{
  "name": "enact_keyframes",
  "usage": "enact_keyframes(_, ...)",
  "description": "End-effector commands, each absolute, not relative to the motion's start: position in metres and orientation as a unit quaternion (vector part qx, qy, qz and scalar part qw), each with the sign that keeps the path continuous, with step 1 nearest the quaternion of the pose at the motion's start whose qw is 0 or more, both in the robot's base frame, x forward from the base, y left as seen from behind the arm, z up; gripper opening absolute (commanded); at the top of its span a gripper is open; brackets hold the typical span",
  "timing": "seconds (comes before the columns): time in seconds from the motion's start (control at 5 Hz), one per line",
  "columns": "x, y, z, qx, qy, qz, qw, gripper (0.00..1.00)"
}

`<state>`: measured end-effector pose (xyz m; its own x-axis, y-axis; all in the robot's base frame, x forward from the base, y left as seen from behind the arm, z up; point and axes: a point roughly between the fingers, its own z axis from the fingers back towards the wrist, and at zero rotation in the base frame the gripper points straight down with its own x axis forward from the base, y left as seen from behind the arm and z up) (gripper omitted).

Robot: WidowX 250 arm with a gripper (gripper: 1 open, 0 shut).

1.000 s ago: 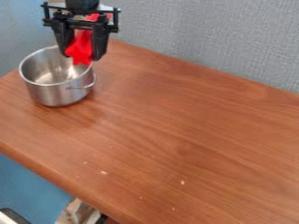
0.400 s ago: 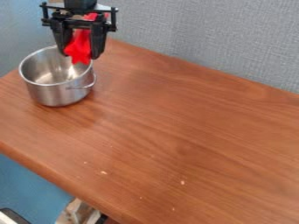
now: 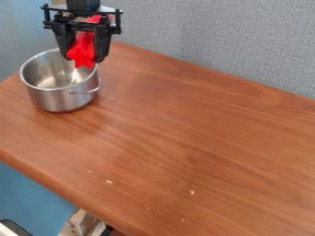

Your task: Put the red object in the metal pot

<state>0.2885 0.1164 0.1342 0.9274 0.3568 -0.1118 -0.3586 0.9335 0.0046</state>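
The red object [image 3: 83, 48] hangs upright between the black fingers of my gripper [image 3: 83, 57], which is shut on it at the top left of the view. It hovers over the far right rim of the metal pot [image 3: 55, 83], a shiny round steel pot standing on the wooden table near its left corner. The red object's lower end sits just above the pot's rim; whether it touches the rim I cannot tell.
The brown wooden table [image 3: 185, 138] stretches to the right and toward the front, with its front edge running diagonally at the lower left. A grey-blue textured wall [image 3: 234, 37] stands directly behind the table.
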Motion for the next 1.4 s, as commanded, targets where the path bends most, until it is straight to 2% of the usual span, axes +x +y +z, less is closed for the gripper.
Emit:
enact_keyframes(0.0,0.295,0.126,0.151,-0.001,0.020,0.193,0.981,0.00)
enact_keyframes(1.2,0.305,0.137,0.145,0.000,0.015,0.214,0.977,0.00)
